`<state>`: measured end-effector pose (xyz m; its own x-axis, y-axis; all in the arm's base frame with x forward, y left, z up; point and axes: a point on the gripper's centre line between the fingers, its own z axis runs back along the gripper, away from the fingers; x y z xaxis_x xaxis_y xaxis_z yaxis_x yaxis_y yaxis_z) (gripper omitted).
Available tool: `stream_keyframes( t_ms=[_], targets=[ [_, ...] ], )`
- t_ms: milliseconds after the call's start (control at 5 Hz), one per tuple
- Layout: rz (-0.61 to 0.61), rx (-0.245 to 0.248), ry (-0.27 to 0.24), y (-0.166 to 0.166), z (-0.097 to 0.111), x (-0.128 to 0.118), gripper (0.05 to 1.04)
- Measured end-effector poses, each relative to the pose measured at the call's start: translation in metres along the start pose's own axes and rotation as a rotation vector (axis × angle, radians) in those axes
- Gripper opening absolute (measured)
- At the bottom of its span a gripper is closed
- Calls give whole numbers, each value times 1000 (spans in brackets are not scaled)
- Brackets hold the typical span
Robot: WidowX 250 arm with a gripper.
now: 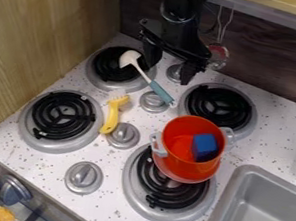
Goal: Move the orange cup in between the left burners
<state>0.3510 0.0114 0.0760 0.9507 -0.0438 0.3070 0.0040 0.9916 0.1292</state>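
Firstly, saw the black two-finger gripper (170, 64) above the rear of the white speckled countertop (274, 142), opened wide, grasping nothing. Just below, noticed the white-headed utensil with teal handle (158, 90), laid partly over a black coil burner (105, 67). Nearer the camera, found the yellow plastic utensil (111, 116) beside a grey round knob (123, 136). Farther, near the grey metal sink (266, 216), found the orange plastic cup (181, 170) upon the nearest burner (146, 175), with a blue block (205, 146) inside.

A speckled white stovetop (49, 167) is bearing an orange cup (180, 162) at four o'clock, a yellow brush (112, 116) at nine, a spoon (142, 73) at twelve
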Motion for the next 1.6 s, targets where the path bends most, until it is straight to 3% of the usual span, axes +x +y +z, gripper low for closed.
stream_keyframes(
  t_ms=[200, 400, 600, 800, 1000, 1200, 1400, 1600],
  targets=[
    [1, -5, 31, -2, -9, -6, 999],
    [-18, -25, 101, -14, -14, -28, 999],
    [-32, -41, 90, -25, 4, -39, 999],
    [-107, -98, 121, -39, 18, -49, 999],
    [-199, -123, 78, -55, 25, -71, 999],
    [-338, -150, 96, -67, 25, -82, 999],
    [-490, -128, 98, -84, 28, -89, 999],
    [-520, -122, 74, -96, 20, -95, 999]
  ],
)
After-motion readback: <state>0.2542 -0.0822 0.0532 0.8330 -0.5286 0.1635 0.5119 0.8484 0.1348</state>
